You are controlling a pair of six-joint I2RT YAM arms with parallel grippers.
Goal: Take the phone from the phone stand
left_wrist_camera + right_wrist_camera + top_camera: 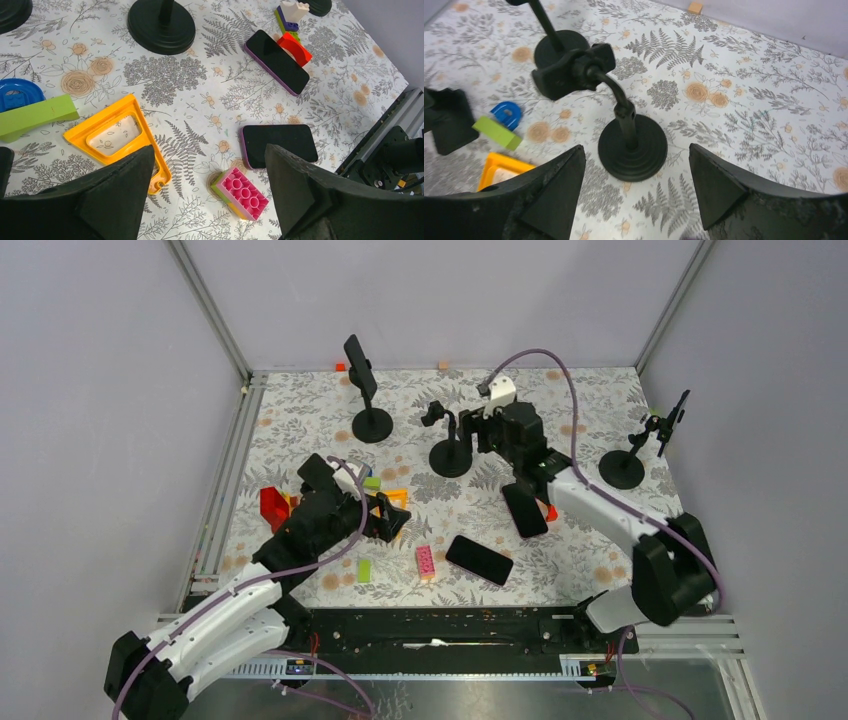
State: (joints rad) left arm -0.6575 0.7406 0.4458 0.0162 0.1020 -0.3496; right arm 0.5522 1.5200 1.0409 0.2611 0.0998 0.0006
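Observation:
A dark phone (358,365) is clamped in the back-left phone stand (372,425), and another phone (679,410) sits in the stand at the far right (622,469). The middle stand (450,456) has an empty clamp (574,70) above its base (633,147). Two phones lie flat on the table, one (479,559) near the front and one (524,510) under the right arm; the left wrist view shows them too (280,144) (277,61). My right gripper (478,430) (636,148) is open beside the empty stand. My left gripper (395,520) (210,150) is open above the table, holding nothing.
A pink brick (242,192) lies between my left fingers, with an orange frame (117,132), a green block (35,115) and a blue arch (17,92) to the left. Red and purple blocks (292,45) lie by the far flat phone. Metal rails (225,480) edge the table.

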